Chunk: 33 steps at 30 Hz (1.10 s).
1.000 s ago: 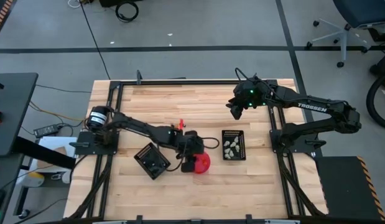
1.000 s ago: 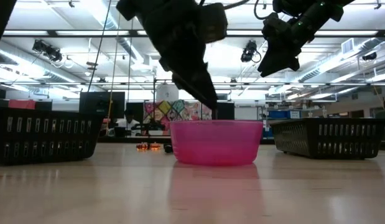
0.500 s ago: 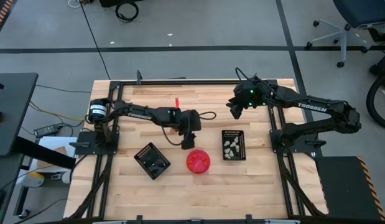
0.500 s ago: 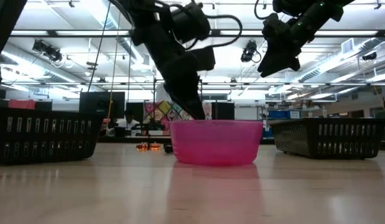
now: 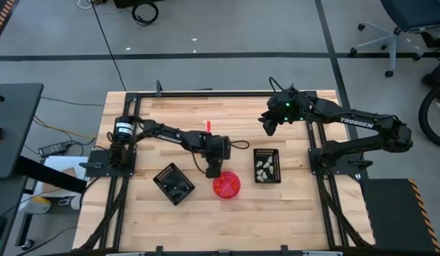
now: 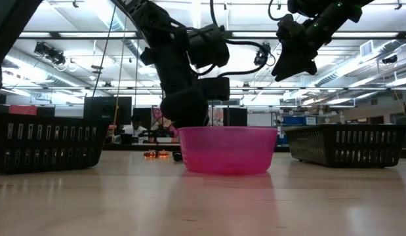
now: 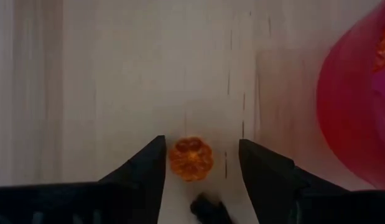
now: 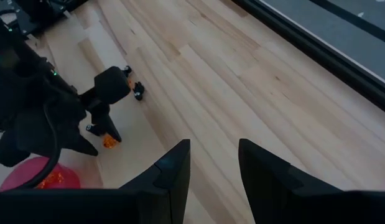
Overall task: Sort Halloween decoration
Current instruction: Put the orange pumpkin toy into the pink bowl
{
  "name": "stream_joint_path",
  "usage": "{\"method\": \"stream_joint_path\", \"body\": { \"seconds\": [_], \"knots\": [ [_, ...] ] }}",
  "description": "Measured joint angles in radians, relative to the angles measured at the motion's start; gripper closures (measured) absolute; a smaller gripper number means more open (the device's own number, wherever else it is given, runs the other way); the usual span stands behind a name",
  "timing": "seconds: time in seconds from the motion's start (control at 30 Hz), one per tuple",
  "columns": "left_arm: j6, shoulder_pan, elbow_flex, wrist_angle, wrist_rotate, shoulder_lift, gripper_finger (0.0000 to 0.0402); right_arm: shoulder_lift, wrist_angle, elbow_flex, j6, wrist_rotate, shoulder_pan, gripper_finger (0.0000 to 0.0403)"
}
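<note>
An orange piece of the Halloween decoration is seen lying on the counter at lower centre of the left wrist view, between the open fingers of the left end effector, just beside the bowl. A black piece lies close below. A centred descent is advised, so only the orange one is pinched. The right end effector is held open at upper right of the high view.

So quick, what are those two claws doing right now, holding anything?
Left gripper: open, empty, straddling an orange piece on the table.
Right gripper: open, empty, raised above the table.
</note>
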Motion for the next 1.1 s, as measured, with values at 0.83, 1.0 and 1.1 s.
{"method": "stream_joint_path", "body": {
  "seconds": [0.83, 1.0, 1.1],
  "knots": [
    [-0.024, 0.002, -0.005, -0.018, -0.033, -0.013, 0.0354, 0.000, -0.001, 0.000, 0.000, 0.000, 0.000, 0.0263],
    [-0.027, 0.021, -0.008, -0.017, -0.033, -0.044, 0.0353, 0.000, -0.001, 0.000, 0.000, 0.000, 0.000, 0.0263],
    [-0.036, 0.034, -0.007, -0.027, -0.019, -0.064, 0.0353, 0.000, -0.001, 0.000, 0.000, 0.000, 0.000, 0.0263]
  ]
}}
